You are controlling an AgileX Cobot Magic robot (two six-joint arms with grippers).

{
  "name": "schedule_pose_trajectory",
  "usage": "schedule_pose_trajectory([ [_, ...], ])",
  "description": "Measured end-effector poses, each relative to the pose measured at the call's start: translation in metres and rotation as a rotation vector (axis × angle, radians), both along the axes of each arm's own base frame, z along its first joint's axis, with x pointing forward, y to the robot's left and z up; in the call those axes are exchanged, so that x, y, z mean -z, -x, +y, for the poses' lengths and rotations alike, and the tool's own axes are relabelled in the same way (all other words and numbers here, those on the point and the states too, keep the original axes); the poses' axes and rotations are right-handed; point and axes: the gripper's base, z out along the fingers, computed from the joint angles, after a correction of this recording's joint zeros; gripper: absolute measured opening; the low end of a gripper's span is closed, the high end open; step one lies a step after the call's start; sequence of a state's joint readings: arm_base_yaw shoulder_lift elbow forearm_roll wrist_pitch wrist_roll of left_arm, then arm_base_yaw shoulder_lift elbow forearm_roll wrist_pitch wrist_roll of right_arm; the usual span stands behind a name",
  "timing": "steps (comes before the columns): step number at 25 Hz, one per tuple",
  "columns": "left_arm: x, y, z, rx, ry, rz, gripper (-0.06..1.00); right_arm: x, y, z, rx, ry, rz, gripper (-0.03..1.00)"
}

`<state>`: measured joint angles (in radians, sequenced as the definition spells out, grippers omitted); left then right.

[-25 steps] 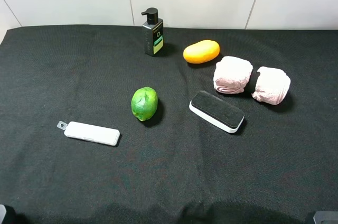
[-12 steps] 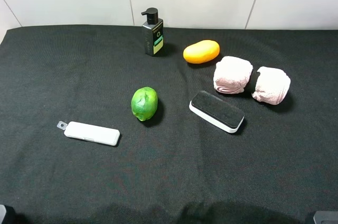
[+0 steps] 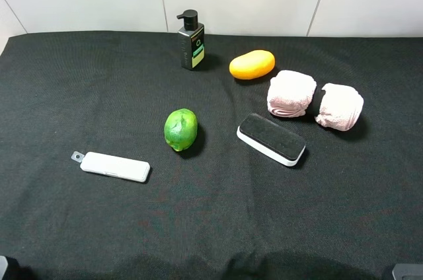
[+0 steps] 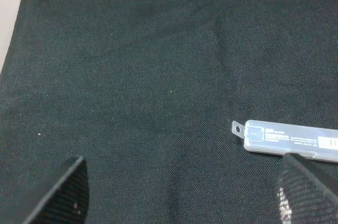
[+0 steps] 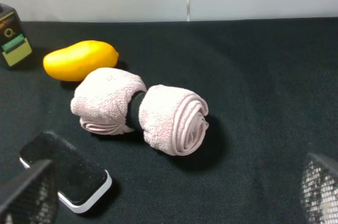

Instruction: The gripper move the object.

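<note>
1. Jaws on both arms are spread wide and hold nothing. The left jaws hang over bare cloth near the bar (image 4: pixel 290 140). The right jaws sit high over the counter (image 3: pixel 79 82), looking toward the eraser (image 5: pixel 66 174).
2. In the high view the eraser lies flat, felt side up, to the right of the middle. It sits between the lime (image 3: pixel 180 129) and the towels (image 3: pixel 291 93), set at a slant. It is well apart from the lime and near the closer towel, with a strip of cloth showing between them. Nothing touches it.
3. By my reading, the task is at its very start. This is the approach, before any contact. Neither arm reaches into the working area of the high view.
4. The right arm looks the better placed, since the eraser already shows beside one of its fingertips in the wrist view, while the left wrist view shows only the bar.
5. The next move probably calls for the right jaws to travel forward and centre over the eraser. The wrist should turn so the fingers straddle its short width, then descend nearly to the cloth before closing on the white base.
6. The block is low, so a shallow descent would likely pinch only felt. The finger on the towel side may also brush the roll.
</note>
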<state>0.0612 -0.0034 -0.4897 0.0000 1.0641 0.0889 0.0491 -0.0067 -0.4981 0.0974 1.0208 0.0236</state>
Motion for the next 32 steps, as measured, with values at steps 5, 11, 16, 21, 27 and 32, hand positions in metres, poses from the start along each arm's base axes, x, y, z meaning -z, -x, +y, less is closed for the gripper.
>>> schedule_pose_trajectory([
  [5,0.000,0.000,0.000,0.000,0.000,0.000,0.76,0.000,0.000,0.000,-0.002,-0.003,0.000,0.69],
  [11,0.000,0.000,0.000,0.000,0.000,0.000,0.76,0.000,0.000,0.000,0.001,0.002,0.000,0.69],
  [16,0.000,0.000,0.000,0.000,0.000,0.000,0.76,0.000,-0.011,0.000,0.005,0.016,0.068,0.69],
  [21,0.000,0.000,0.000,0.000,0.000,0.000,0.76,-0.005,-0.042,0.004,-0.051,0.053,0.179,0.69],
  [27,0.000,0.000,0.000,0.000,0.000,0.000,0.76,-0.004,-0.086,0.013,-0.153,0.062,0.281,0.69],
  [32,0.000,0.000,0.000,0.000,0.000,0.000,0.76,0.010,-0.119,0.017,-0.195,0.083,0.389,0.69],
])
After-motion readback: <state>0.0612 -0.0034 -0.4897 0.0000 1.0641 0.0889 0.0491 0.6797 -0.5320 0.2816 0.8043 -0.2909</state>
